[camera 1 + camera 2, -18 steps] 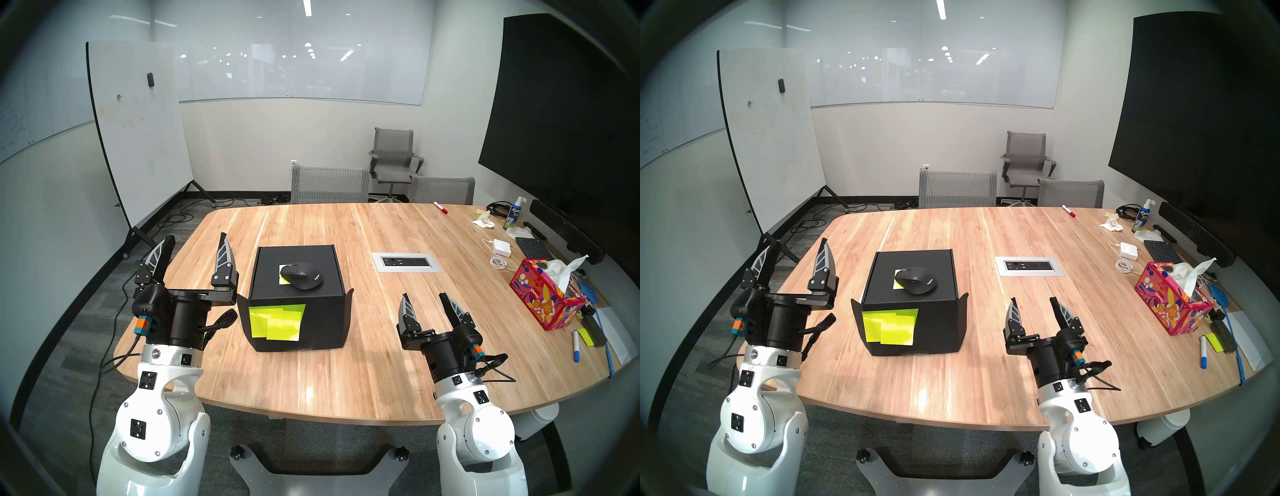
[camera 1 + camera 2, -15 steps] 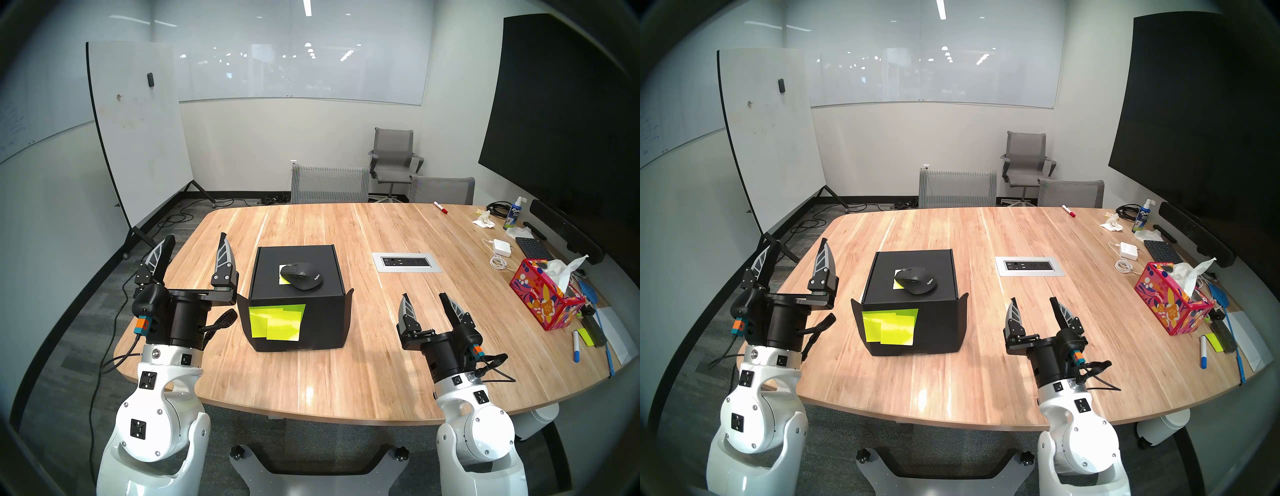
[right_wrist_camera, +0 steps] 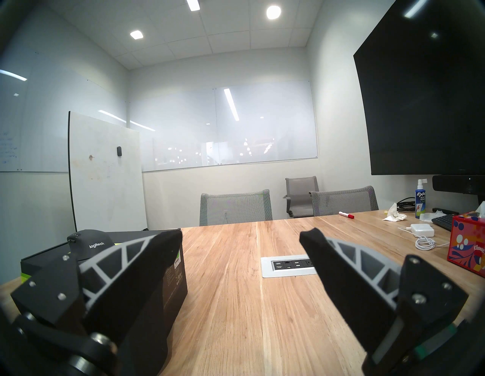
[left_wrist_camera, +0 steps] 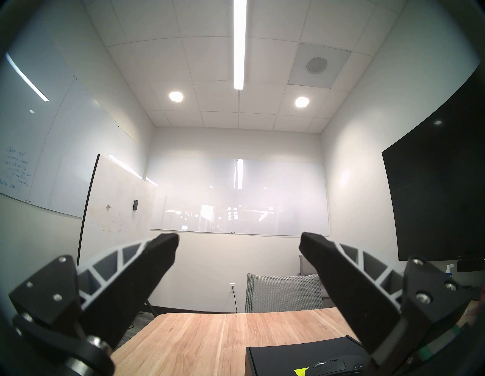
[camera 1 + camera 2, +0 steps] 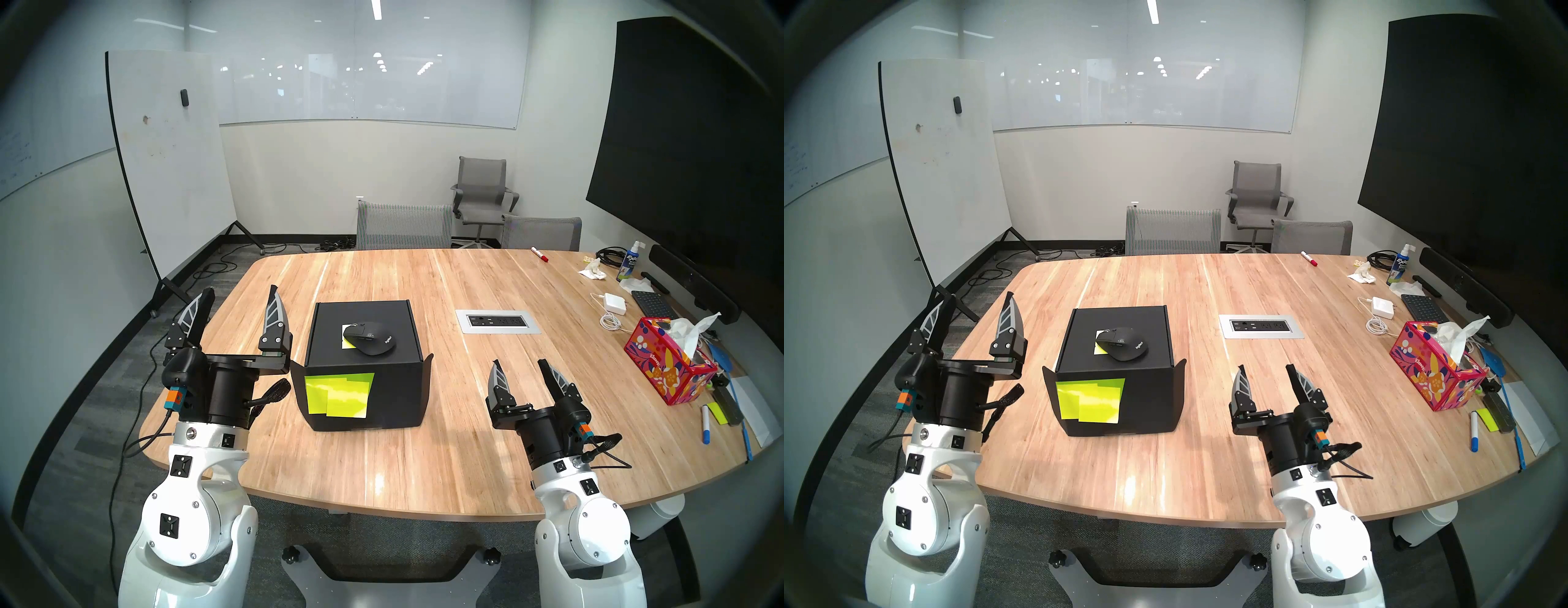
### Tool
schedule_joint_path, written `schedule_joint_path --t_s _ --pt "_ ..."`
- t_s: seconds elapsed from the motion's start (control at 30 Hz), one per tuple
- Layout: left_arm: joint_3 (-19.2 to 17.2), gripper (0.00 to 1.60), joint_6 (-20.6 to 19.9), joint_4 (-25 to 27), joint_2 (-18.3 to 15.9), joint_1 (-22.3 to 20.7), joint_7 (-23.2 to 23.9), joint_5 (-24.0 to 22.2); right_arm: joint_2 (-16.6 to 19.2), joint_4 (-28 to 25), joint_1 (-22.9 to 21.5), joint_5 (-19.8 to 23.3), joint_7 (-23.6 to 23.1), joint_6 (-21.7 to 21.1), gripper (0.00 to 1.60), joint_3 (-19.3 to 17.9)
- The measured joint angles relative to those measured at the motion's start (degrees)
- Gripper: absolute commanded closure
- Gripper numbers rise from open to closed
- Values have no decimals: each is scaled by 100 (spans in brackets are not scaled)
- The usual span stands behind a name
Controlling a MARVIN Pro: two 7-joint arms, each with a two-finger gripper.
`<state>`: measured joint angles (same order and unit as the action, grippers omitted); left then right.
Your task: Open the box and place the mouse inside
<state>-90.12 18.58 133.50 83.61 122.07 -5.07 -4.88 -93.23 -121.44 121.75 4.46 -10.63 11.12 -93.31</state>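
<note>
A matte black box (image 5: 394, 390) (image 5: 1149, 395) stands shut on the wooden table (image 5: 424, 458), with neon yellow-green sticky notes (image 5: 339, 392) on its near face. The black mouse (image 5: 370, 337) (image 5: 1122, 339) (image 3: 90, 244) lies on the lid, partly over another sticky note. My left gripper (image 5: 242, 295) (image 4: 238, 237) is open and empty, raised just left of the box. My right gripper (image 5: 519, 366) (image 3: 240, 235) is open and empty, to the box's right and nearer me. The left wrist view catches only the box's corner (image 4: 301, 354) and the mouse's front (image 4: 330, 366).
A power outlet panel (image 5: 497, 321) is set into the table right of the box. At the far right lie a red floral tissue box (image 5: 670, 367), white adapter (image 5: 615, 303), keyboard (image 5: 651, 303), spray bottle (image 5: 628, 265) and markers. Chairs (image 5: 403, 225) stand behind; a whiteboard (image 5: 169, 161) stands left.
</note>
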Motion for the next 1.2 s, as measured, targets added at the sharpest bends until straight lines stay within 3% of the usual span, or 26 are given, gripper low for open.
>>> schedule_joint_path --t_s 1.2 --pt "0 0 0 -1 0 1 2 1 0 1 1 0 0 -1 0 0"
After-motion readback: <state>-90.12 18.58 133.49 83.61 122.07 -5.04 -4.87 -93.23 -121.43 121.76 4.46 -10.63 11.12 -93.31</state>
